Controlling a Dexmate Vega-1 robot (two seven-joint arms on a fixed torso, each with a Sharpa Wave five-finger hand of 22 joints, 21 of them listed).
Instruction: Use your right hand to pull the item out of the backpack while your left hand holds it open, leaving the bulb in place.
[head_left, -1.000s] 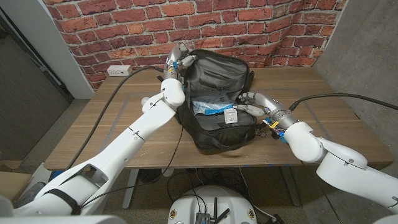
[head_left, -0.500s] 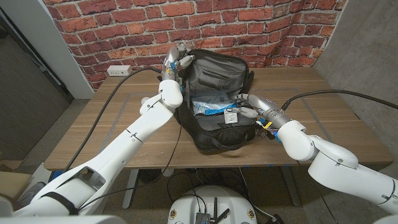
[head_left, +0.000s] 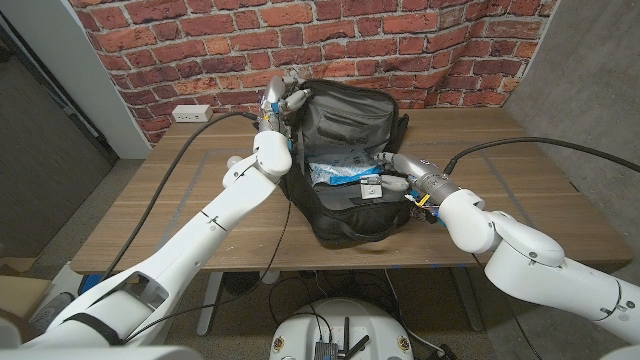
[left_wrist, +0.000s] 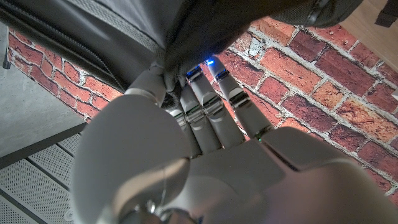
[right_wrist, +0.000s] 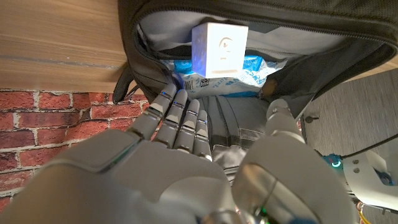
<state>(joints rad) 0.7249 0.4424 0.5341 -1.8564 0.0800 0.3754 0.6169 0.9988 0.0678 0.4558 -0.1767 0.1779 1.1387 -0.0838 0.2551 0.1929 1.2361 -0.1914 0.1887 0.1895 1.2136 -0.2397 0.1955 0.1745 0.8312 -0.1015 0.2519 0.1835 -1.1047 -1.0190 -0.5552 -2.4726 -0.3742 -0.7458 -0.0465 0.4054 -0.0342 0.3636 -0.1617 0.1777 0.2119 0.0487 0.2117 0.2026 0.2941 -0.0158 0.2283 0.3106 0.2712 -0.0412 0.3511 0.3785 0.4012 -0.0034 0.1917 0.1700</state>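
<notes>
Head view: at frame centre we see the black fabric backpack (head_left: 345, 160) gaping on the wooden counter (head_left: 180, 210), our left hand (head_left: 282, 98) gripping its upper-left rim. Our right hand (head_left: 400, 172), fingers apart and empty, sits just right of the small white box (head_left: 371, 187).

Right wrist view: that box (right_wrist: 219, 50) lies straight beyond our fingertips (right_wrist: 180, 106), upper centre, beside blue-and-white packaging (right_wrist: 249, 74).
</notes>
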